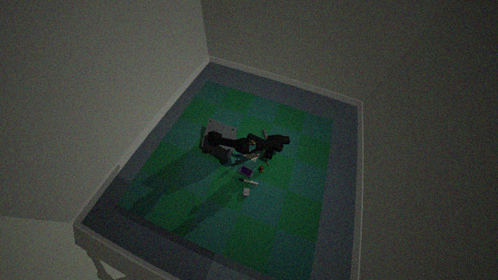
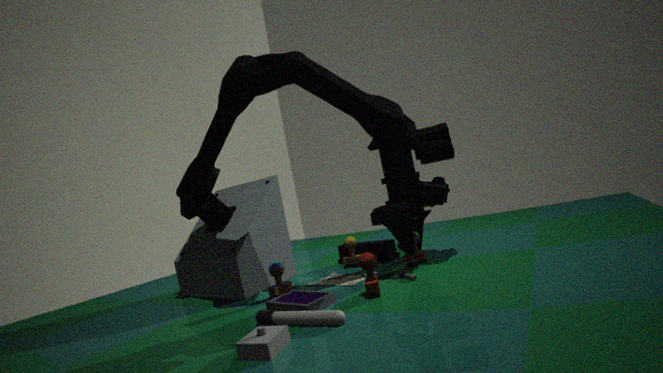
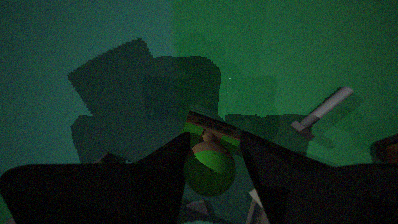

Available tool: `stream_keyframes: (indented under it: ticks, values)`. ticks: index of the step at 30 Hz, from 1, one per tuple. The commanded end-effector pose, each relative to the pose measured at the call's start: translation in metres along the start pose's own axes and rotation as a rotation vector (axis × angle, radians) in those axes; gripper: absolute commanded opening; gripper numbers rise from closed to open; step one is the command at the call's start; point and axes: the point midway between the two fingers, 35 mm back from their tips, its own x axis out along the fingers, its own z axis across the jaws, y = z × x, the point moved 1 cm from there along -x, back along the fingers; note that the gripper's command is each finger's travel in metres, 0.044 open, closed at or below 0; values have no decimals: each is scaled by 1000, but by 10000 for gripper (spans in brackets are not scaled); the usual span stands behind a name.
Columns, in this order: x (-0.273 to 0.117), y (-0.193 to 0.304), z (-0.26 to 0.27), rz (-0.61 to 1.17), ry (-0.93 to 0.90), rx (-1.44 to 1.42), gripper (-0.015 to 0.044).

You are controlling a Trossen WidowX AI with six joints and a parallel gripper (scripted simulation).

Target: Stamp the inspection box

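A stamp with a green ball knob [image 3: 210, 170] [image 2: 416, 236] stands upright on the green bench, and my gripper [image 3: 215, 137] [image 2: 412, 246] [image 1: 269, 154] has come straight down over it. In the wrist view the knob sits between the two dark fingers, which are still open around it. The white card [image 2: 344, 278] [image 1: 251, 156] lies flat just left of the stamp, partly hidden by the arm in the top view. The purple ink pad [image 2: 299, 299] [image 1: 246, 171] lies nearer the front, apart from the gripper.
A red-knobbed stamp [image 2: 369, 273] [image 1: 261, 168], a yellow-knobbed stamp [image 2: 350, 247] and a blue-knobbed stamp [image 2: 278, 276] stand around the card. A dark box [image 2: 376, 248], a white marker [image 2: 308, 317], a grey block [image 2: 263, 343] and a small grey pin [image 3: 325, 107] lie nearby. The arm's grey base housing [image 2: 231, 256] is at the left.
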Motion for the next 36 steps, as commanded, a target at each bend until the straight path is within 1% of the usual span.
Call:
stream_keyframes:
  ticks: [1,6,36]
  values:
    - [0,0,-1,-1,4,1,129]
    - [-2,0,-1,-1,3,1,0]
    - [-16,-2,-1,0,-6,1,0]
